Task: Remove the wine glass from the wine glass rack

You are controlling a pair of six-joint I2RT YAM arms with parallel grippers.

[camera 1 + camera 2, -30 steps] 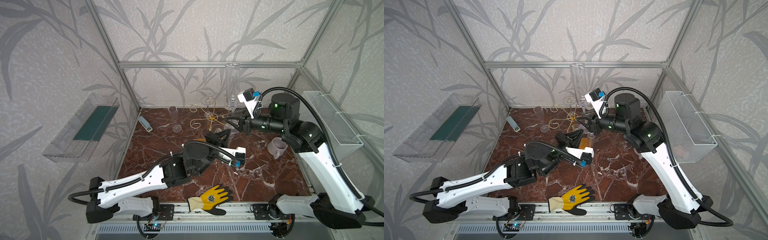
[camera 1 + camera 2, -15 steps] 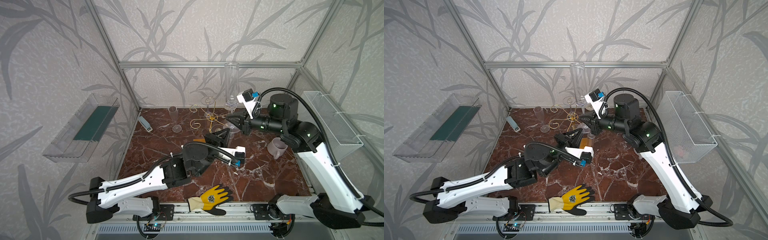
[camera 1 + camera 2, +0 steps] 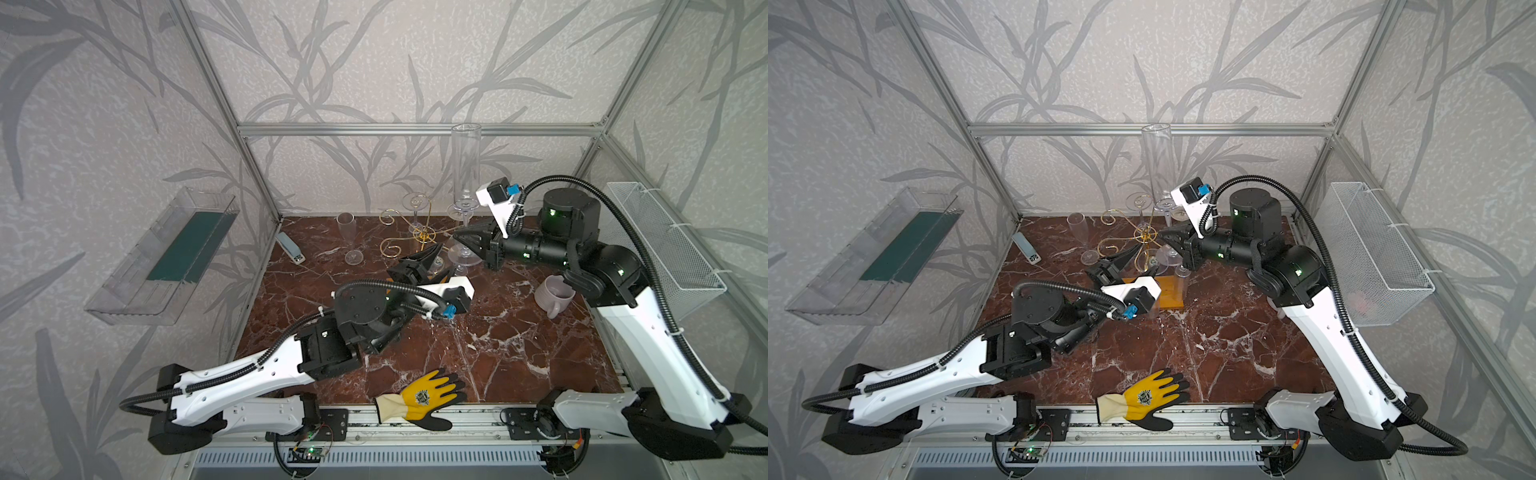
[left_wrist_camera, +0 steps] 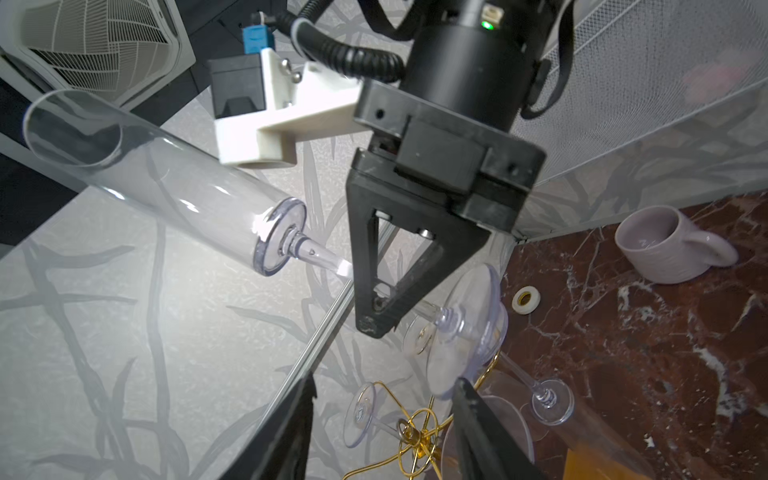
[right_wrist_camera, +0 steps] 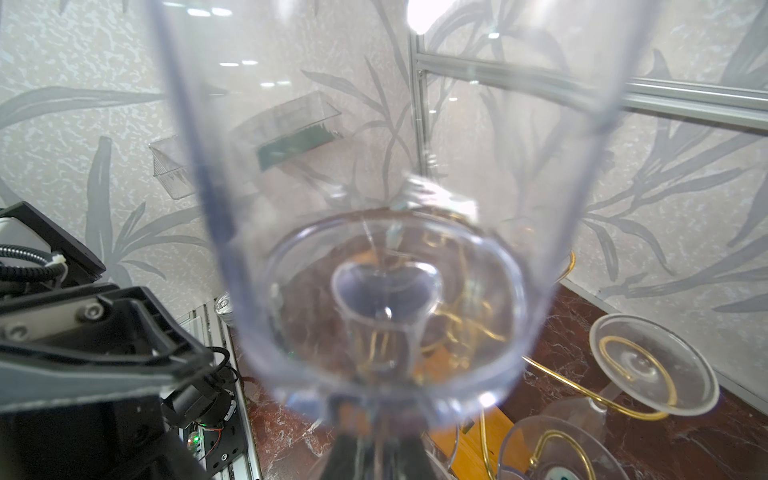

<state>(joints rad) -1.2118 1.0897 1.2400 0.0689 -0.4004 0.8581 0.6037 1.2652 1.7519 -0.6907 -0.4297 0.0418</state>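
- Two changes stand out against a second ago: the right end effector (image 3: 460, 240) has closed on the wine glass's stem, and the left end effector (image 4: 384, 382) has gone from shut to fingers well apart.
- We see the right end effector pinched on the thin stem of the tall, clear, tube-shaped wine glass (image 3: 466, 166), between bowl and round foot. The bowl stands upright above it.
- We see nothing held between the left fingers. One fingertip sits just beside the glass's foot, and we cannot tell whether they touch.
- The wine glass is above the red-brown marble counter (image 3: 478, 340), just beside the thin gold wire wine glass rack (image 3: 424, 237) with curled arms and a yellow-orange wooden base. Gold wire passes close behind the foot in the left wrist view, so we cannot tell whether it is wholly clear.
- We judge this a handover: the right arm alone now carries the glass. What remains is drawing it away from the rack and from the other clear glass feet (image 5: 652, 365) hooked on spirals.
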